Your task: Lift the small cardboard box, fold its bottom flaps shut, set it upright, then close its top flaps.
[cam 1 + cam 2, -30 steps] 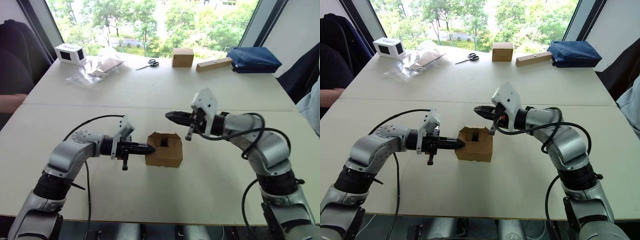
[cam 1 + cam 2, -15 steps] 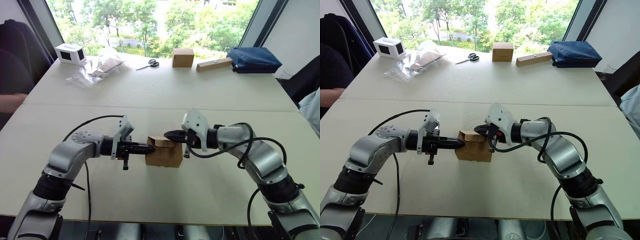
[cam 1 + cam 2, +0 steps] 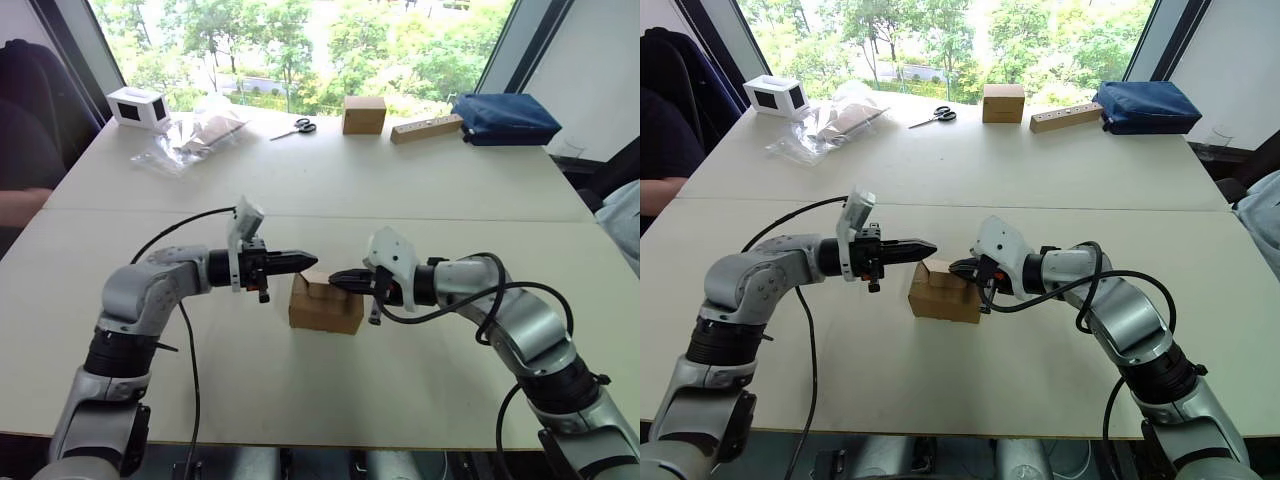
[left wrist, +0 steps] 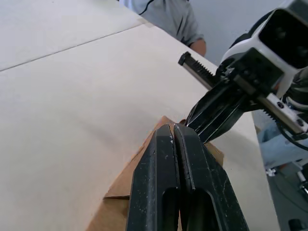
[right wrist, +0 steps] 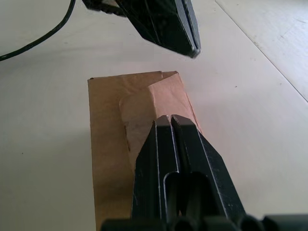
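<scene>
The small plain brown corrugated cardboard box (image 3: pixel 326 304) stands upright on the pale tabletop (image 3: pixel 300 190), in the near half of it, well apart from the neat tan cardboard cube (image 3: pixel 364 114) at the far edge by the window. The right gripper (image 3: pixel 340 280) lies just at the box's right top edge with its two black fingers pressed together, tips resting on a folded-over flap; held that way, it seems to be pinning the flap down so that the top stays shut while the rest is closed. The left gripper (image 3: pixel 303 258) hangs just above the box's left top corner, fingers likewise squeezed together and holding nothing, apparently placed to push the next flap over. From the head views the top of the box reads as nearly flat. The right wrist view adds what they miss: one flap is creased and humped up under the fingertips rather than lying flush, so the closing looks unfinished. The left wrist view shows the two grippers' tips near each other above the box, apart.
</scene>
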You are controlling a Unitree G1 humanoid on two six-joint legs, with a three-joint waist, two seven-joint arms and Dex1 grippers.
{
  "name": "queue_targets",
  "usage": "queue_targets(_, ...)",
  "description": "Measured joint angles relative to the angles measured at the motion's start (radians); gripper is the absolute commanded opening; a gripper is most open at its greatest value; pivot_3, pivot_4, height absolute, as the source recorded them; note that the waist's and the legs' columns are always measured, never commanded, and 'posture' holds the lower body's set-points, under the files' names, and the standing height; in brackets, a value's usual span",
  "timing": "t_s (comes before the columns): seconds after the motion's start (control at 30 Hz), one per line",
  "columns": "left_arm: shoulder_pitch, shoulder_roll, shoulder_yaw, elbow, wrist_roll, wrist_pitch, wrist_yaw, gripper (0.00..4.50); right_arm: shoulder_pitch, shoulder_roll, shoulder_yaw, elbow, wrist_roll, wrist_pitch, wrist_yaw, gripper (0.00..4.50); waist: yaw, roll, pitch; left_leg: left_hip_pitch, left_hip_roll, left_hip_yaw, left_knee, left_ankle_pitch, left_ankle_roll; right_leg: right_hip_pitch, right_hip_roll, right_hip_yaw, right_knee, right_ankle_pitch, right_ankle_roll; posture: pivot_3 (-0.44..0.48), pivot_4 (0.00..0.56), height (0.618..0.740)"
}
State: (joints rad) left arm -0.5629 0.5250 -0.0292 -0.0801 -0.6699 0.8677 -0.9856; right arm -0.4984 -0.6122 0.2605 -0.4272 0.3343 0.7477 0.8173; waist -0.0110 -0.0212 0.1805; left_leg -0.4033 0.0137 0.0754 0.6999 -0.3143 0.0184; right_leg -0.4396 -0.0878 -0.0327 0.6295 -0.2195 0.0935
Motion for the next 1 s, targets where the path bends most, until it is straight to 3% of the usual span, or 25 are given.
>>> queue_targets(0.4,0.023,-0.004,-0.038,0.038,0.074,-0.065,0.003,0.06,0.004,0.0,-0.006,-0.013,-0.004,0.0,-0.014,0.0,0.001,0.0,0.0,0.0,0.0,0.0,0.0,0.0,0.0,0.0,0.0,0.0,0.0,0.0,0.0,0.0,0.15,0.74)
queue_targets(0.6,0.024,-0.024,-0.038,0.04,0.082,-0.067,0.017,0.06,0.032,-0.031,-0.041,-0.126,0.053,0.038,0.0,0.0,0.002,0.0,0.0,0.0,0.0,0.0,0.0,0.0,0.0,0.0,0.0,0.0,0.0,0.0,0.0,0.0,0.15,0.74)
queue_targets(1.0,0.042,-0.037,-0.04,0.047,0.095,-0.091,0.017,0.06,0.05,-0.034,0.02,-0.166,0.039,0.051,-0.028,0.0,0.001,0.0,0.0,0.0,0.0,0.0,0.0,0.0,0.0,0.0,0.0,0.0,0.0,0.0,0.0,0.0,0.15,0.74)
